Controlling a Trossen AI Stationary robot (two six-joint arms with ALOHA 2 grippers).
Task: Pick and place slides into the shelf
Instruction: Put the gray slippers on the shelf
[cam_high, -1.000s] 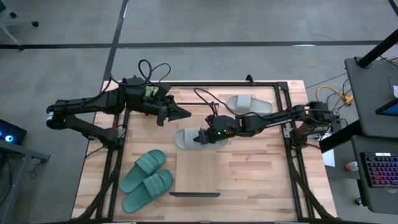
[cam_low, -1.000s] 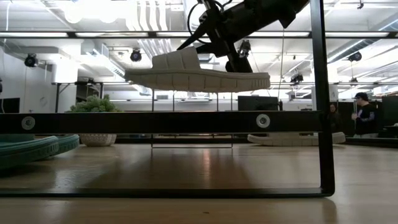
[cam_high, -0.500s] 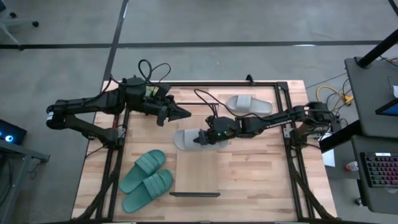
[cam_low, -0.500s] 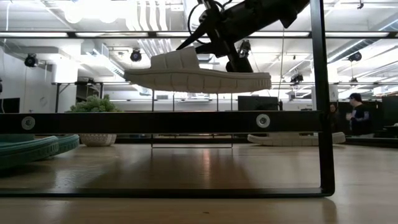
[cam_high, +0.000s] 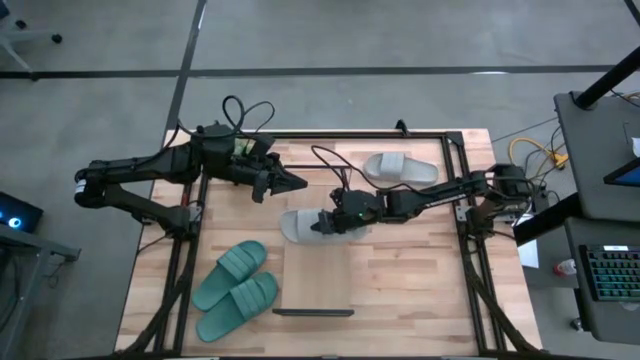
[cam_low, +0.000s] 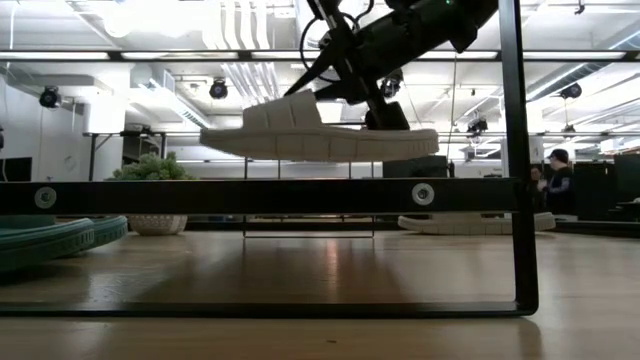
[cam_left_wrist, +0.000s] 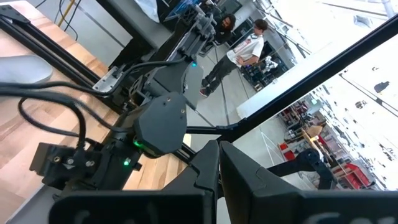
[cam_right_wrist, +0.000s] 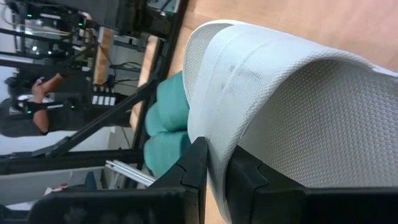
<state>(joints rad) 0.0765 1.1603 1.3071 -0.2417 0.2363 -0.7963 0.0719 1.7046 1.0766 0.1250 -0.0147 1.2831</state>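
The shelf (cam_low: 270, 196) sat nearest. Above it the grey slide (cam_low: 320, 140) had dipped slightly, the right gripper (cam_high: 335, 218) clamped on its strap, probably beginning placement. The left gripper (cam_high: 297, 182) hovered beyond, closed and empty.

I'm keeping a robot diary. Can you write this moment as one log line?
right gripper: fingers shut on grey slide strap, held in air | left gripper: waiting, fingers shut | teal slides: on table | shelf: no slides
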